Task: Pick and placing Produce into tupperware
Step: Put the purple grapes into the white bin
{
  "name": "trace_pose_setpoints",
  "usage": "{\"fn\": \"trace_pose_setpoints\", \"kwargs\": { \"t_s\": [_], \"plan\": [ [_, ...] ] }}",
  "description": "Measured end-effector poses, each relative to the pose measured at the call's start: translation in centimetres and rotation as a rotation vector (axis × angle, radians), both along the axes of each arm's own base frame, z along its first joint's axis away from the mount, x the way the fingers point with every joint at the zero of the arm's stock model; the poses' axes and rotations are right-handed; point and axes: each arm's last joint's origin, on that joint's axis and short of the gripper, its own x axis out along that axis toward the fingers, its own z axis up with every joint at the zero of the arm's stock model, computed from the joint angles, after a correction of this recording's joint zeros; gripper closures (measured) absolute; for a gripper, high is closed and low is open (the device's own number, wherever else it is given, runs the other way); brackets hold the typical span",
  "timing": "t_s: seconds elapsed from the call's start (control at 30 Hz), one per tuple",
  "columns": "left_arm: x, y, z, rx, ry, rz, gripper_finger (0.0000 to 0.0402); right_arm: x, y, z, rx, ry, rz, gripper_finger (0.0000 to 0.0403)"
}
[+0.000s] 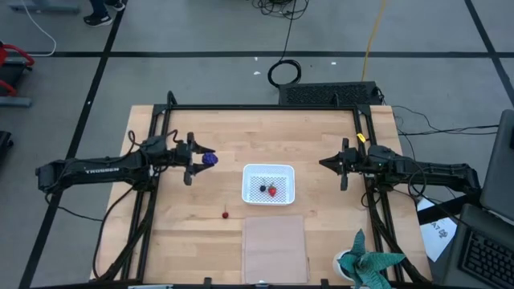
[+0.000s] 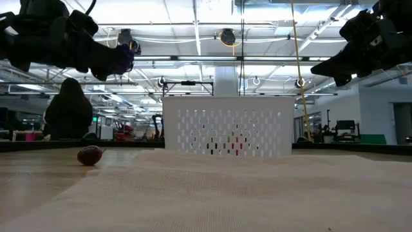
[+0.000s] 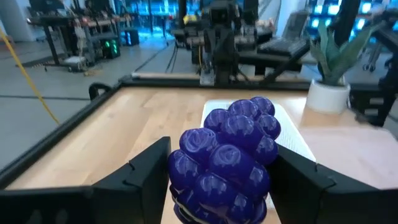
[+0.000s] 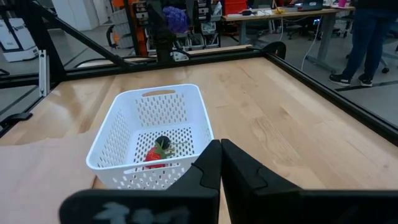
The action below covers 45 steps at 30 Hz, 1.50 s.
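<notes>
My left gripper [image 1: 200,159] hovers left of the white tub [image 1: 269,184], shut on the purple grape bunch [image 1: 210,159]; the low view shows the grape bunch [image 2: 122,58] high above the table. The tub holds the red strawberry [image 4: 155,157] and the dark round berry [image 4: 163,143], both resting on its dotted floor. The small red cherry [image 1: 226,214] lies on the wood in front of the tub's left corner, and the low view also shows the cherry [image 2: 90,155]. My right gripper [image 1: 344,164] waits right of the tub, above the table, with its fingers [image 4: 221,163] shut on nothing. My left gripper pinches the grape bunch [image 3: 227,158] between its two fingers [image 3: 149,171], one on each side of the cluster. The fingers come in about level from the table's left, pointing toward the tub. The bunch is lifted clear of the table and its far end sticks out past the fingertips.
A flat pale tan panel [image 1: 275,249] lies near the table's near edge below the tub. A teal-and-white potted plant [image 1: 365,265] sits at the near right corner. Black frame rails [image 1: 265,107] border the table. Bare wood lies between each gripper and the tub.
</notes>
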Motion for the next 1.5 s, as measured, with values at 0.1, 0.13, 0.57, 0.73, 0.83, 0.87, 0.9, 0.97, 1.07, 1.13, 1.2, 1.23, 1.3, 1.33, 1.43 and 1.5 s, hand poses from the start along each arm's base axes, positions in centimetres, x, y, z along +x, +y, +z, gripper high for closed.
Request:
{"fn": "trace_pose_setpoints", "kwargs": {
  "t_s": [0.1,0.13,0.57,0.73,0.83,0.87,0.9,0.97,1.07,1.13,1.2,1.23,1.3,1.33,1.43,1.5],
  "plan": [
    [0.3,0.1,0.3,0.005,-0.036,0.007,0.0179,0.0,0.0,0.0,0.000,0.000,0.000,0.0403],
    [0.4,0.2,0.3,0.007,-0.041,0.013,0.0179,0.0,0.0,0.0,0.000,0.000,0.000,0.0403],
    [6.5,0.9,2.7,-0.006,0.051,-0.019,0.0179,0.0,0.0,0.0,0.000,0.000,0.000,0.0403],
    [10.4,-0.1,4.4,0.029,0.143,-0.110,0.0179,0.0,0.0,0.0,0.016,-0.002,-0.003,0.0403],
    [12.7,-0.7,5.1,0.025,0.240,-0.142,0.0179,0.0,0.0,0.0,0.025,-0.003,-0.005,0.0403],
    [13.4,-0.8,5.4,0.021,0.266,-0.149,0.0179,0.0,0.0,0.0,0.025,-0.003,-0.005,0.0403],
    [14.1,-1.0,5.8,0.017,0.290,-0.157,0.0179,0.0,0.0,0.0,0.025,-0.003,-0.005,0.0403],
    [15.3,-1.2,6.7,0.011,0.334,-0.160,0.0179,0.0,0.0,0.0,0.025,-0.003,-0.005,0.0403],
    [16.8,-1.6,7.8,0.004,0.401,-0.172,0.0179,0.0,0.0,0.0,0.025,-0.003,-0.005,0.0403],
    [17.6,-1.9,8.5,0.016,0.429,-0.186,0.0179,0.0,0.0,0.0,0.025,-0.001,-0.005,0.0403],
    [18.2,-2.2,8.8,0.031,0.472,-0.197,0.0179,0.0,0.0,0.0,0.025,-0.001,-0.005,0.0403],
    [18.6,-2.3,8.9,0.037,0.493,-0.191,0.0179,0.0,0.0,0.0,0.025,-0.002,-0.005,0.0403],
    [19.4,-2.4,9.0,0.041,0.532,-0.170,0.0179,0.0,0.0,0.0,0.026,-0.001,-0.005,0.0403],
    [19.7,-2.6,8.9,0.041,0.555,-0.161,0.0179,0.0,0.0,0.0,0.025,-0.001,-0.005,0.0403],
    [21.0,-3.1,8.4,0.057,0.620,-0.140,0.0179,0.0,0.0,0.0,0.026,-0.001,-0.005,0.0403],
    [21.8,-3.5,7.7,0.066,0.676,-0.130,0.0179,0.0,0.0,0.0,0.026,0.001,-0.005,0.0403]
  ]
}}
